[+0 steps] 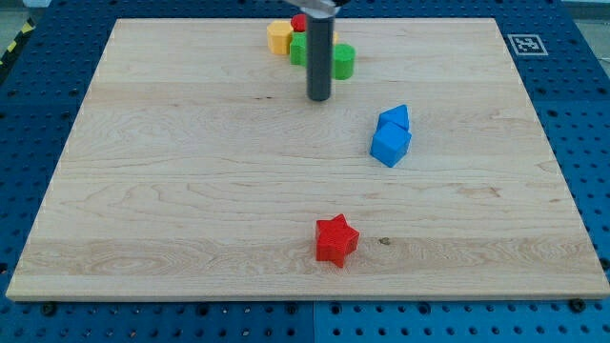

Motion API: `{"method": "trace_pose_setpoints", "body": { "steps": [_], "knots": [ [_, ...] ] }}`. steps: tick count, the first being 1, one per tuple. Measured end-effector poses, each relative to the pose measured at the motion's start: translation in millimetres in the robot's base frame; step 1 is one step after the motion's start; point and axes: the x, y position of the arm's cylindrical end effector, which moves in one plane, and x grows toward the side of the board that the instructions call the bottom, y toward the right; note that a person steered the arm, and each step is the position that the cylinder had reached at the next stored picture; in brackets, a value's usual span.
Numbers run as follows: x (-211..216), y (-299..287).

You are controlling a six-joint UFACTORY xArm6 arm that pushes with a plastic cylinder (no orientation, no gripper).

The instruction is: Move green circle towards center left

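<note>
While no claw is fitted to this arm, so that no open or closed state applies, the items are standing as follows.

1. Worktop [191,191]: a pale wooden board, filling most of the view.
2. Rod: dark, coming down from the view's top, with my tip [318,98] resting just below the cluster at the top edge.
3. Blue blocks: a cube [390,145] touching a second blue block [394,118], lying right of centre.
4. Red star [335,239]: sitting near the view's bottom, well apart from the rest.
5. Green circle [342,61]: lying at the view's top, just right of the rod and up-right of my tip, near it.
6. Green block [299,48]: showing left of the rod, shape unclear.
7. Yellow block [279,36] and a small red block [298,21]: crowding the cluster's left.

Handling note, as a judgement: my tip is sitting on the wrong side. It is needing to go round to the circle's upper right, then push down-left, keeping the line through the circle's middle and skirting the green block.
</note>
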Motion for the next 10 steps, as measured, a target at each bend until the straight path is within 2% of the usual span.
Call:
{"method": "trace_pose_setpoints", "body": {
  "steps": [1, 7, 8, 10],
  "knots": [
    [-0.5, 48.0],
    [-53.7, 70.3],
    [-55.0, 58.1],
    [-53.9, -32.3]
  ]
}}
